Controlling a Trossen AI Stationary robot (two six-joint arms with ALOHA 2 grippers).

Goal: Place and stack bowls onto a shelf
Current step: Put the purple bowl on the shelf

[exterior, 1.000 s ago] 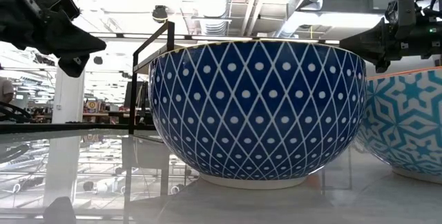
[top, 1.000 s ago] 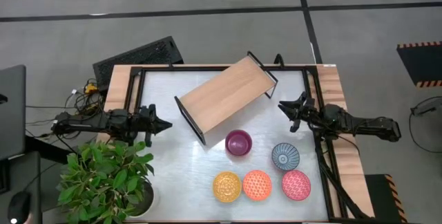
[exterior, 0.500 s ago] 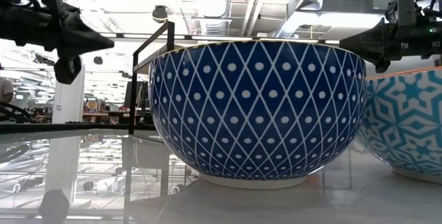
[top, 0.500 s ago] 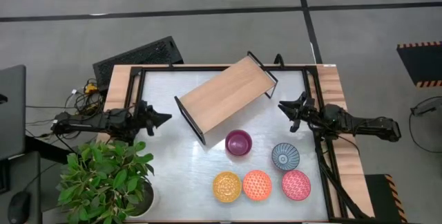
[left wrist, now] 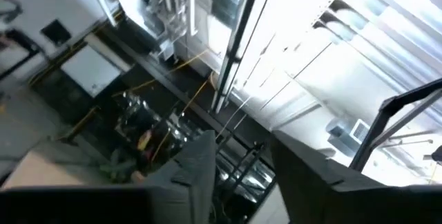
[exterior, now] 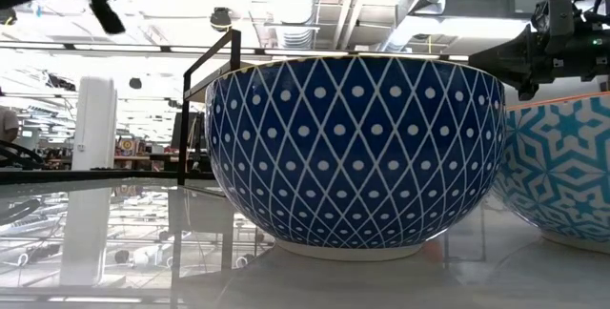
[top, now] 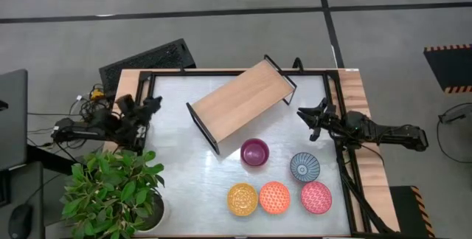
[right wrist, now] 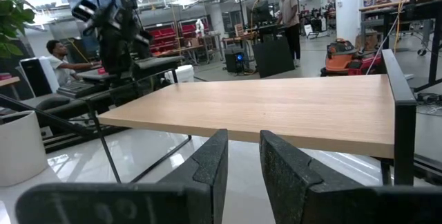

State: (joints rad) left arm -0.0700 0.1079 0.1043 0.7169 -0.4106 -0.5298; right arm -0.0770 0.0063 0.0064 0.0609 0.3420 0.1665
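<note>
bowls: we count five on the white table, all on the near side of the shelf (top: 240, 103) and none on it yet. the purple bowl (top: 254, 152) lies just beside the shelf's near long edge; the blue-white bowl (top: 303, 167) is a little farther out; the yellow bowl (top: 242, 198), the orange bowl (top: 274, 197) and the pink bowl (top: 316, 197) make a row farthest from the shelf.
shelf: it lies slanted on the table, its long axis running from the black frame end by the purple bowl up to the frame end near the right gripper.
nearer arm: the right gripper (top: 307, 116) is just off the shelf's right end, with the blue-white bowl near it and the purple bowl a bit farther. the left gripper (top: 150, 105) is off the shelf's left end, well apart from every bowl.
right fingers: a narrow gap between them, holding nothing; in its wrist view they point at the shelf's board.
left fingers: parted and empty, tilted up toward the ceiling.
coming move, as we judge: the left arm moves next, swinging in over the table toward the shelf's left end and the purple bowl; the right arm stays nearly still.
</note>
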